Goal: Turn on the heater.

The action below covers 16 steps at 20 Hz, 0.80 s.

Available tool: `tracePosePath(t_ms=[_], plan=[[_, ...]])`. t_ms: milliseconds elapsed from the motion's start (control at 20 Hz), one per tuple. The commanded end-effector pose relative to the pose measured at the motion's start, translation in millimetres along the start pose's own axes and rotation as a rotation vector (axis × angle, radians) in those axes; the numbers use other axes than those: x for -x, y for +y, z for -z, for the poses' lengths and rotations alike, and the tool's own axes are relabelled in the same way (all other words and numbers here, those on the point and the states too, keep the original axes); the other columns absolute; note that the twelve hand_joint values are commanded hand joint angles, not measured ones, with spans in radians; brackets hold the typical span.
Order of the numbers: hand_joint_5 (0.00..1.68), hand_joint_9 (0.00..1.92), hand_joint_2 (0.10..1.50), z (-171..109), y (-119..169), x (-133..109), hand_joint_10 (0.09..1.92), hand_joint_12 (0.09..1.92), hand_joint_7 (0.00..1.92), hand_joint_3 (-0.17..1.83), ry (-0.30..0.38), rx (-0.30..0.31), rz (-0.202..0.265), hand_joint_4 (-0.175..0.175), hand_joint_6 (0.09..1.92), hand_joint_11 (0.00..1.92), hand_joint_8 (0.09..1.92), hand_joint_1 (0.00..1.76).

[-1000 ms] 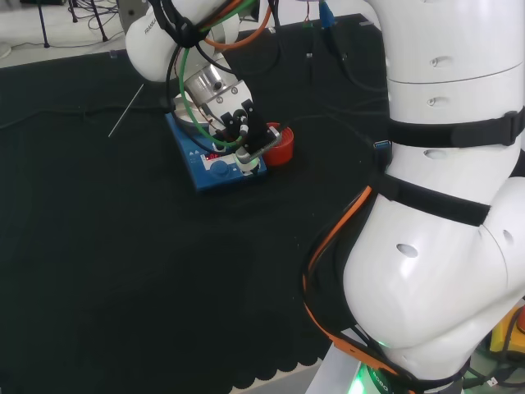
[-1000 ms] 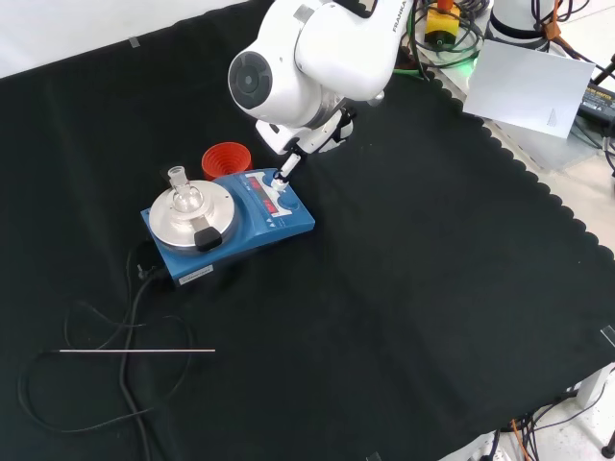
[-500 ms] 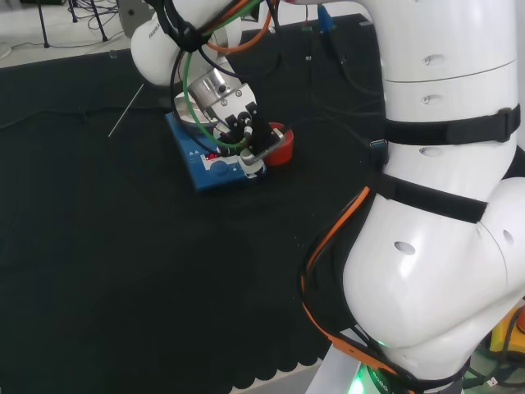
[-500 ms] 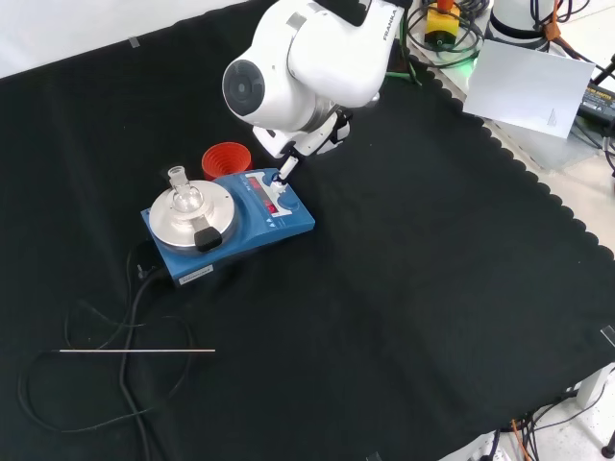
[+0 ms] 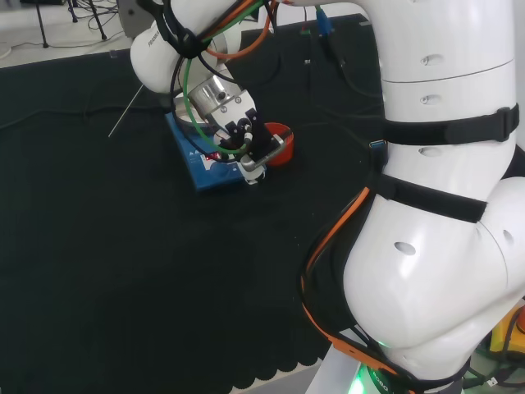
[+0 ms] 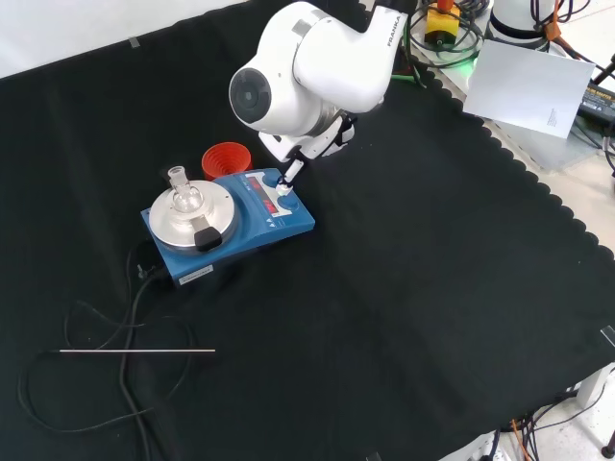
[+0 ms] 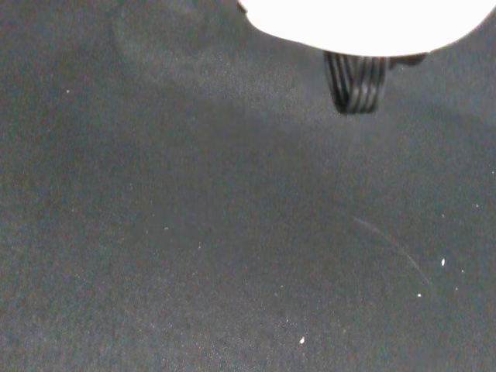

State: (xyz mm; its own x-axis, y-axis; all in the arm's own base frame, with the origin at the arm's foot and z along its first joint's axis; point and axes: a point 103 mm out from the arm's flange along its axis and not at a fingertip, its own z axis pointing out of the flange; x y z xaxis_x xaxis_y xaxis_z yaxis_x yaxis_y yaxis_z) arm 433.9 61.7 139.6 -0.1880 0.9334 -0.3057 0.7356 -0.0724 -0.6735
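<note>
The heater [image 6: 233,229] is a blue box with a round silver plate and a red-lit front panel. A small clear glass flask [image 6: 185,199] stands on the plate. My hand [image 6: 291,165] reaches out from under the arm's white link, and one straight finger comes down on the panel's blue knob [image 6: 282,190]. In the head view the hand [image 5: 246,133] is low over the near right end of the heater [image 5: 199,169], with its fingertip at the panel. The wrist view has black cloth and a ribbed black part of the hand [image 7: 355,80].
A red ribbed ring stand [image 6: 227,158] sits just behind the heater, close to my hand. The heater's black cable [image 6: 135,293] loops over the cloth near a thin metal rod [image 6: 135,351]. A white sheet [image 6: 531,84] lies beyond the cloth's far right edge.
The arm's link has turned a little and the hand has sunk slightly lower over the panel. Its fingertip stays at the knob. The heater has not moved.
</note>
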Motion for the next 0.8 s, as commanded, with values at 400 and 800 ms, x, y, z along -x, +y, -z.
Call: tracePosePath(t_ms=[400, 800], plan=[[0.29, 1.79, 0.48, -4, 0, -7, 1.77, 1.61, 1.65, 1.4, -0.007, 0.002, -0.002, -0.014, 0.09, 1.65, 1.92, 1.55], [0.3, 1.79, 0.48, 5, 1, 0, 1.77, 1.61, 1.65, 1.4, 0.015, -0.006, 0.012, -0.015, 0.09, 1.65, 1.92, 1.55]])
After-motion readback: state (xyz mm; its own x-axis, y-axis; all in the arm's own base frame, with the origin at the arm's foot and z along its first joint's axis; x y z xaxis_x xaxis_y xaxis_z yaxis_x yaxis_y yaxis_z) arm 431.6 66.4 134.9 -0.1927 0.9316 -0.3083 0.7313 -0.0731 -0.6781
